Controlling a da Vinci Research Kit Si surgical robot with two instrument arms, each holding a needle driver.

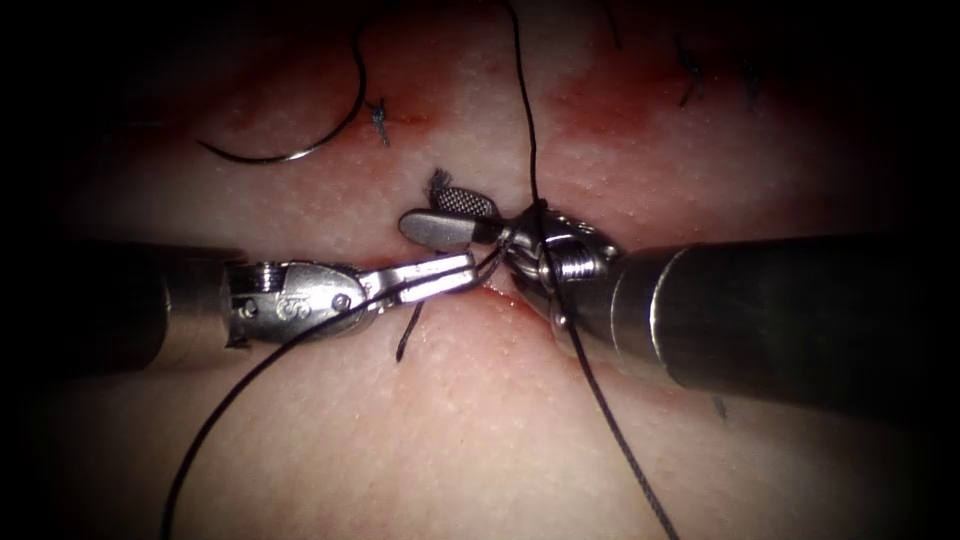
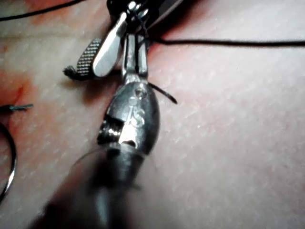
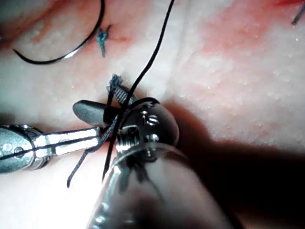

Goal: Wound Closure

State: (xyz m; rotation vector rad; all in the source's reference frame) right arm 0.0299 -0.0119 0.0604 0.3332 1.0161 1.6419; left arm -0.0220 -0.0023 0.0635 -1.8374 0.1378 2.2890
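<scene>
Pale, wet tissue (image 1: 480,440) covers the whole bench scene, with patches of red fluid (image 1: 610,100) on its far part and darkness around the lit middle. A thin red line, the cut (image 1: 500,293), runs just under the tips of the two tools. From the left comes the left tool (image 1: 455,272); its jaws are pressed together on the thread (image 1: 250,375), which leaves them and goes back along its shaft toward the near left edge. From the right comes the right tool (image 1: 455,213); its jaws stand apart and hold nothing, the grooved one higher and the smooth one lower, just above the tips of the left tool. Thread is wound around the wrist of the right tool, as the right wrist view (image 3: 143,102) also shows, and one strand rises from there to the far edge while another goes down to the near edge. A short cut end of thread (image 1: 408,335) sticks out of the tissue just below the left tool's jaws. The curved needle (image 1: 300,130) lies free on the tissue, well away from both tools, beyond the left tool and on the left side; no tool holds it, and it lies flat on the surface. Beside its curve sits a small finished knot (image 1: 379,118).
</scene>
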